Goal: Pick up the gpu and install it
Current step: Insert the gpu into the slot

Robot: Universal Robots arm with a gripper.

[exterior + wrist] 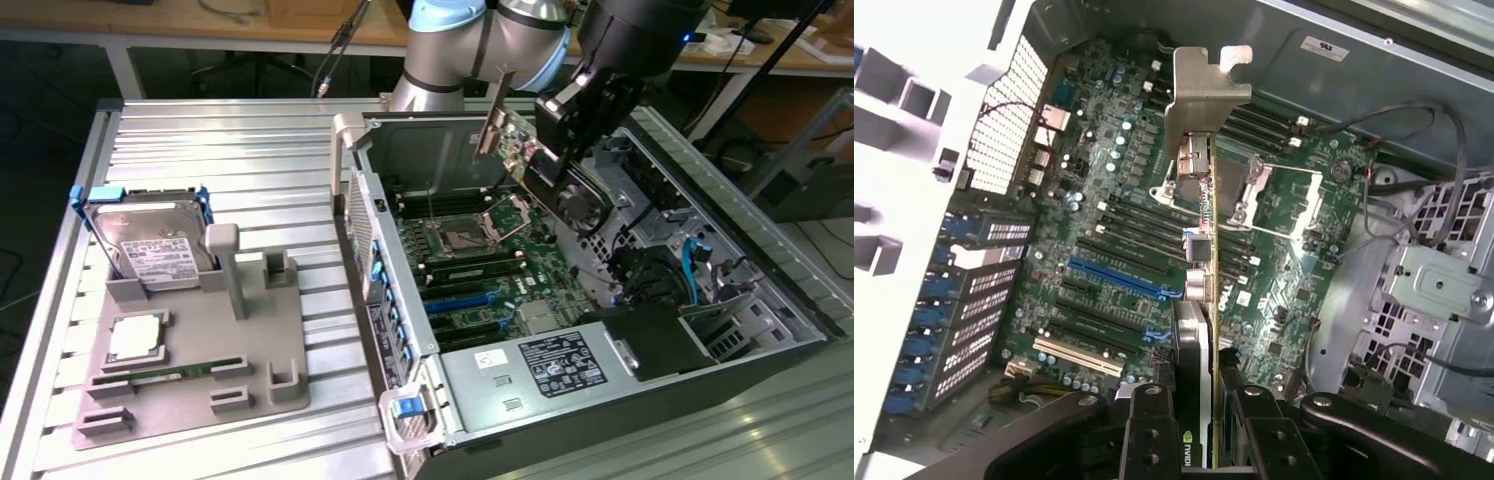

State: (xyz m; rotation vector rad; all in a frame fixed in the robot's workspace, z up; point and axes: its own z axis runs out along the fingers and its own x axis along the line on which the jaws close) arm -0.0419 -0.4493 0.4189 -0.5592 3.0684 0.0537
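Gpu (1196, 260) held over the open computer case (350, 180)
The gripper (1199, 405) clamps the gpu on edge above the case's motherboard (467, 270). The grey tray (200, 400) beside it holds a hard drive (154, 245).

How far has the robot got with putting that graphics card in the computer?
Done: the gpu is picked up, clamped edge-on in the gripper. In hand: it hangs over the motherboard inside the open computer case, clear of the board. Left: it is not yet seated; the blue slot is bare.
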